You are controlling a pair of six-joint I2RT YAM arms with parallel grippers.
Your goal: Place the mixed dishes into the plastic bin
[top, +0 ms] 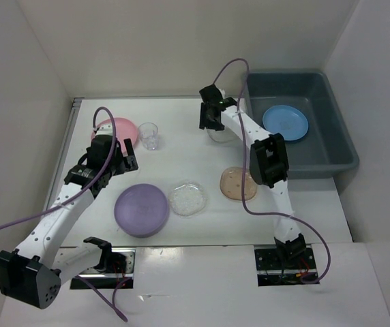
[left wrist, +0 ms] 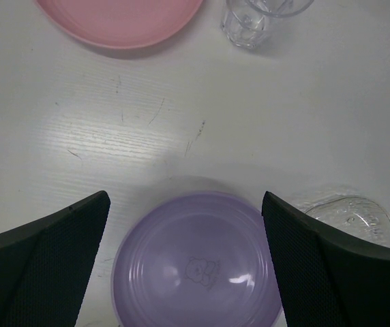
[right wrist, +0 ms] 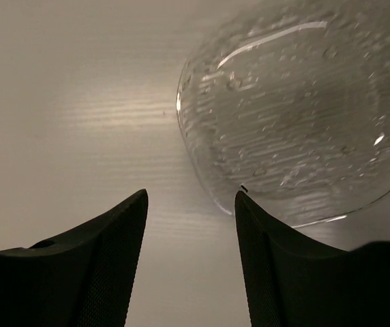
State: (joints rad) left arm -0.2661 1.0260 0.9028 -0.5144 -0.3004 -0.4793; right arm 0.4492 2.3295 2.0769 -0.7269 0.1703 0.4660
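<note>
The grey-blue bin [top: 321, 92] is seen at the far right of the table [top: 181, 153], and a blue plate [top: 285, 122] is already lying flat inside it. The other dishes are found on the table. A pink plate [top: 118, 128] is set at the far left, with a small clear cup [top: 148, 135] standing upright just beside it. Nearer the arms, a purple plate [top: 141, 209], a clear plate [top: 187, 198] and a brownish plate [top: 238, 183] are laid in a row, the purple and clear ones almost touching.

The left gripper [left wrist: 185, 204] is held above the table between the pink plate and the purple plate. Its fingers are spread wide and nothing is gripped; in the wrist view the far rim of the purple plate is framed between them.

The right gripper [right wrist: 191, 197] is also spread, with nothing held. It is positioned low over the table just left of the bin, at the rim of a second clear plate [right wrist: 297, 116]. Whether a finger touches that rim cannot be told.
</note>
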